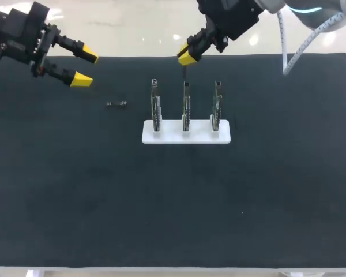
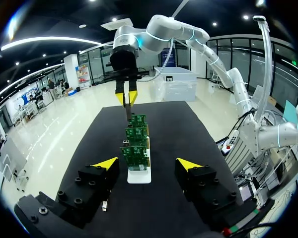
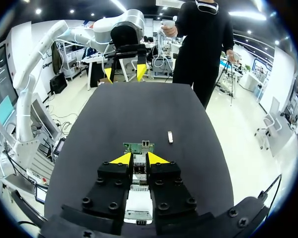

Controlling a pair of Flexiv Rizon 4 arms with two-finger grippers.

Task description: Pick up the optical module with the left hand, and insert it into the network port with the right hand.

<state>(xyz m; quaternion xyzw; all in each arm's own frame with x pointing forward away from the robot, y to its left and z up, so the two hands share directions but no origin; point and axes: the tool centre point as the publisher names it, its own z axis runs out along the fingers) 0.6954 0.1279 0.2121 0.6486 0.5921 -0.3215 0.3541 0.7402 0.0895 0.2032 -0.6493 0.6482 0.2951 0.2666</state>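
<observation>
Module (image 1: 116, 104) lies flat on the black counter (image 1: 57, 190), long axis side to side in the head view. It sits left of the leftmost of three upright circuit boards (image 1: 155, 107) in a white stand (image 1: 186, 134), not touching either.

Left gripper (image 1: 85, 67) hangs above & behind the module, spread wide, nothing btwn its fingers (image 1: 81, 79). Right gripper (image 1: 186, 55) is over the far side of the middle board (image 1: 186, 107), pressed nearly together on a thin dark piece (image 2: 127, 113) that hangs below it; can't tell what that is. A metal port (image 3: 145, 144) shows on one board's top edge.

Handling, my read:
- **Feel:** the module is a small slim metal-cased bar, so light & stiff w/ no give. It's prob. smooth-sided & a bit slippery under hard pads.
- **Approach:** it lies very low, so the gripper has to come right down to the counter w/out jamming into it.
- **Hold:** best across the two long sides, approx mid-length or toward the back end. That leaves the plug end free for the right gripper at handover & for going into the port.
- **Squeeze:** moderate. The case looks tough, but contacts at the nose & any latch are prob. delicate.
- **Risk:** an off-centre pinch could make it swivel or flick away.
</observation>
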